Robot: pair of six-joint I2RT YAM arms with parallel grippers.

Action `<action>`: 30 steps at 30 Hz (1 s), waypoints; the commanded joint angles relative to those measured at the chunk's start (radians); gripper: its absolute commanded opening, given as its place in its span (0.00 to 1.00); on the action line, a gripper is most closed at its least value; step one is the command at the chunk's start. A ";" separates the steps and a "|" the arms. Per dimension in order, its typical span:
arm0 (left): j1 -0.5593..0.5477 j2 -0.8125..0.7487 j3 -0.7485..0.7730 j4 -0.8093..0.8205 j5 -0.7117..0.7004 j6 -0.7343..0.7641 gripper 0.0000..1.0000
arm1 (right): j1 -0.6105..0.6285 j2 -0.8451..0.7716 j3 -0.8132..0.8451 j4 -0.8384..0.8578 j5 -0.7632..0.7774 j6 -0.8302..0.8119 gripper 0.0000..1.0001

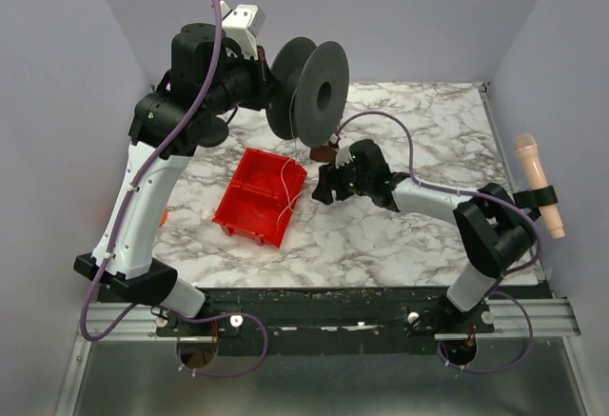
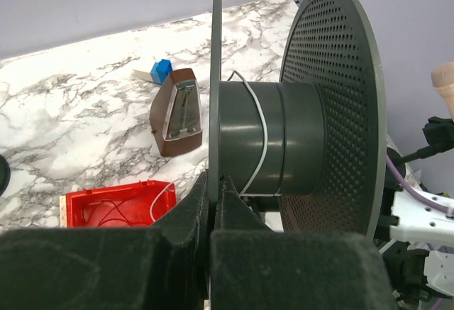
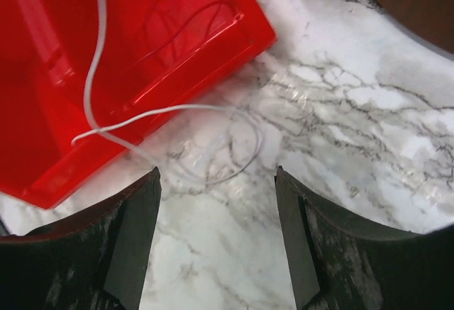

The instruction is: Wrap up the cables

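My left gripper (image 2: 214, 182) is shut on the thin near flange of the black spool (image 1: 306, 88) and holds it in the air above the table's back. The spool (image 2: 298, 136) has a thin white cable (image 2: 261, 136) lying across its core. The cable (image 1: 288, 183) hangs from the spool down into a red bin (image 1: 260, 196). In the right wrist view the cable (image 3: 152, 115) runs over the bin's edge (image 3: 142, 54) and curls in a loop on the marble. My right gripper (image 3: 218, 182) (image 1: 328, 188) is open and empty, low over the table just right of the bin.
A brown wedge-shaped object (image 2: 177, 113) and a small blue block (image 2: 162, 69) lie on the marble table (image 1: 419, 140). A beige handle-shaped object (image 1: 540, 183) is clipped at the right wall. The table's front edge runs along the arm bases.
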 commanded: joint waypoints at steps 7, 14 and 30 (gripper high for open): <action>0.005 -0.030 0.014 0.034 0.030 0.010 0.00 | 0.006 0.266 0.282 -0.240 0.076 -0.092 0.75; 0.005 -0.022 0.018 0.034 0.034 0.015 0.00 | 0.018 0.341 0.326 -0.287 0.057 -0.121 0.75; 0.006 -0.025 0.019 0.031 0.048 0.019 0.00 | 0.045 0.395 0.348 -0.205 0.001 -0.140 0.22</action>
